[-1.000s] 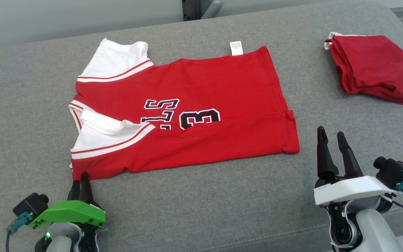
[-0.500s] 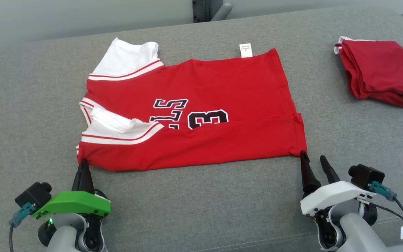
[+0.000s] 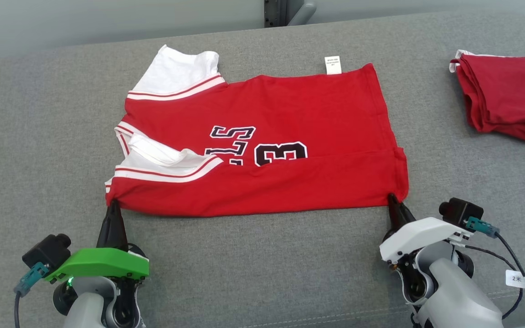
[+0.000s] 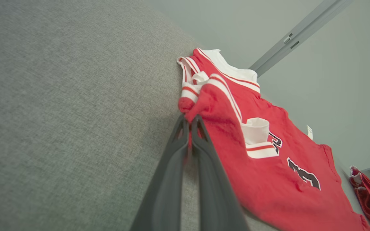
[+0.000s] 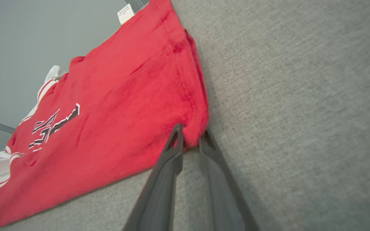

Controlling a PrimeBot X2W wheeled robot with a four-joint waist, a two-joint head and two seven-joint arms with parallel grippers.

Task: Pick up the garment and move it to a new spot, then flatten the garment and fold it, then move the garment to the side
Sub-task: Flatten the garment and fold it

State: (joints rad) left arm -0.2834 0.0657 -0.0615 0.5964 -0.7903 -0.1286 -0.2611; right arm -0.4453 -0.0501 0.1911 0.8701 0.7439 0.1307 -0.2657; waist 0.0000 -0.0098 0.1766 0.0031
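Shirt (image 3: 262, 136): lying flat on the grey cushion (image 3: 262, 273), near edge folded over.
Left gripper (image 3: 114, 206): pinched shut on the near left corner.
Right gripper (image 3: 392, 199): clamped on the near right corner.
Done: moved and partly flattened, I'd say.
Left: flattening the rest, folding, then setting it aside, perhaps by the folded red pile (image 3: 508, 105).

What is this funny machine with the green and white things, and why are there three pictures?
It is a robot with two arms. One picture comes from a camera on its head, looking down at a grey cushion. The other two come from cameras on its wrists, looking along its dark fingers. The green part carries its left gripper, the white one its right gripper, like pinching hands. A red jersey lies on the cushion, and each gripper pinches one near corner. A folded red cloth lies off to the right.
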